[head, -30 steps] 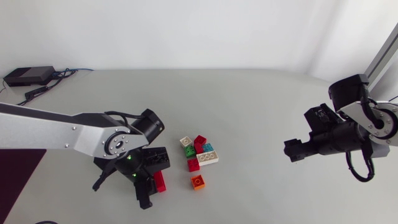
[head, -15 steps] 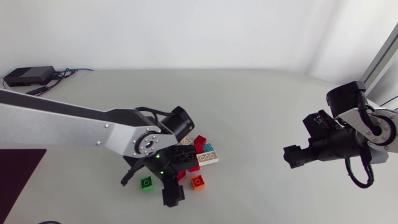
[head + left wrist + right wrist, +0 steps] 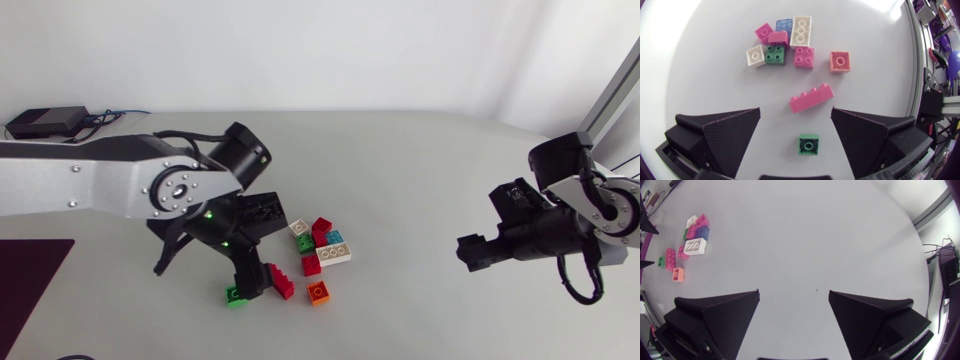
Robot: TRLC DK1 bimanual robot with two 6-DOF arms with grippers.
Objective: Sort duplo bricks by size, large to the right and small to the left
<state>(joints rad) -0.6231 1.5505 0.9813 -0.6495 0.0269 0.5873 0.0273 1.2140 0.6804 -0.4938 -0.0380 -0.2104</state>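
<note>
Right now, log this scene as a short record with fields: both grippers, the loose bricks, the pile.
left gripper: open, small green square plastic brick on the table below its fingers, touching neither
right gripper: open, empty, far from the bricks
long red plastic brick: alone, just to the right of the green brick
small orange square plastic brick: alone, beside the pile
pile: mixed sizes, unsorted, mid-table

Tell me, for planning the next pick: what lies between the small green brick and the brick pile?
A long red brick, touching neither the small green brick nor the pile; the left wrist view shows it clearly.
</note>
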